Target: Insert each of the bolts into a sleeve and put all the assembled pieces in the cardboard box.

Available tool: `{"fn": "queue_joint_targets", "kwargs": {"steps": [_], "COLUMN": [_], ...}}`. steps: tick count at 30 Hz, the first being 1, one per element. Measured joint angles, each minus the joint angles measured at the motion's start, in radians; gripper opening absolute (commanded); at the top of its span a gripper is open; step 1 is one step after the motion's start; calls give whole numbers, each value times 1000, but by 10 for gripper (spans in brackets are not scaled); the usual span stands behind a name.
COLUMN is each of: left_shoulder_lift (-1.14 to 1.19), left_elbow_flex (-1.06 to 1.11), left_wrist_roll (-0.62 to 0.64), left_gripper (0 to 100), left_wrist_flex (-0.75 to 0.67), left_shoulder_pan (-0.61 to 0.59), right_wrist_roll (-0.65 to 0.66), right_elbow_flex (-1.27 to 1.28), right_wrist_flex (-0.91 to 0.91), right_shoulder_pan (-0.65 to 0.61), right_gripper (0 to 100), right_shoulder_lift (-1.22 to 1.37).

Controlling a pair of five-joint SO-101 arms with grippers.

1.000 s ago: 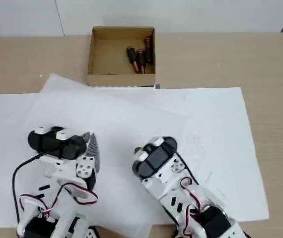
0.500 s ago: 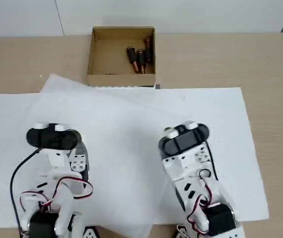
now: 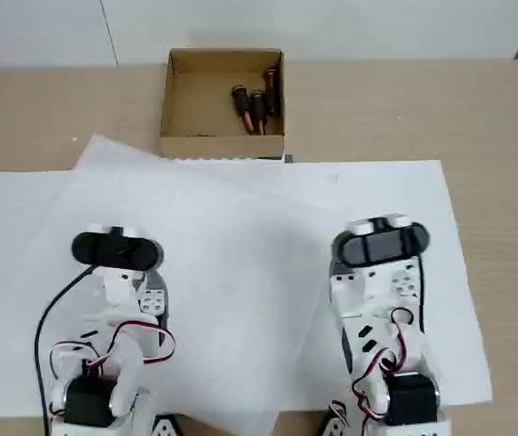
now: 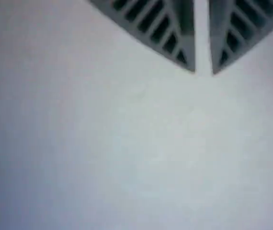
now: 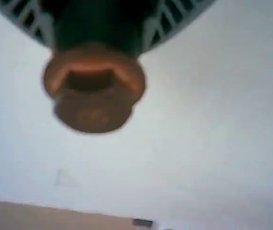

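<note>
change over the last second: the right arm (image 3: 382,272) has swung away from the left arm (image 3: 118,282). it now points straight up the white paper sheets (image 3: 241,227), well short of the open brown cardboard box (image 3: 200,104) and off to the box's right-arm side. the left arm has squared up toward the box as well and sits just as far back from it.

right gripper (image 5: 96,43): clenched on a dark piece with a copper-coloured flanged end (image 5: 93,96), held clear above the paper, flange pointing away from the wrist. cannot tell whether a sleeve is already on it.

left gripper (image 4: 203,71): fingers drawn almost together, only a thin slit between them, nothing held, over bare paper.

box: several dark copper-tipped pieces (image 3: 257,104) lie together at its right-arm side wall. the box stands on the light wooden surface (image 3: 477,109), just beyond the paper's far edge.

judgement: the two arms have parted after working together. if the held piece is assembled, the remaining step is to carry it forward and across to the box. release must come only once it is over the opening.
</note>
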Motion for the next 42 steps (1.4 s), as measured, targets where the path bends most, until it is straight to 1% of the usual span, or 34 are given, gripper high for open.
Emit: {"fn": "queue_joint_targets", "kwargs": {"steps": [4,7,11,16,20,23,27,36,42], "left_shoulder_lift": [0,0,0,0,0,0,0,0,0], "left_elbow_flex": [26,58,95,95,95,95,95,95,95], "left_wrist_roll": [-2,-3,-5,-3,-3,-5,-2,-2,-2], "left_gripper": [6,6,6,6,6,6,6,6,6], "left_wrist_flex": [0,0,0,0,0,0,0,0,0], "left_shoulder_pan": [-64,-91,-95,-95,-95,-109,-126,-126,-126], "right_wrist_roll": [-31,-37,-37,-109,-166,-215,-269,-278,-273], "right_elbow_flex": [0,0,0,-63,-135,-224,-373,-756,-1037], "right_wrist_flex": [0,0,0,0,0,0,-58,-259,-285], "right_shoulder_pan": [14,17,15,15,-51,-103,-106,-115,-118], "right_gripper": [2,2,2,2,2,2,2,2,2], "right_shoulder_lift": [0,0,0,2,14,83,279,913,1284]}}
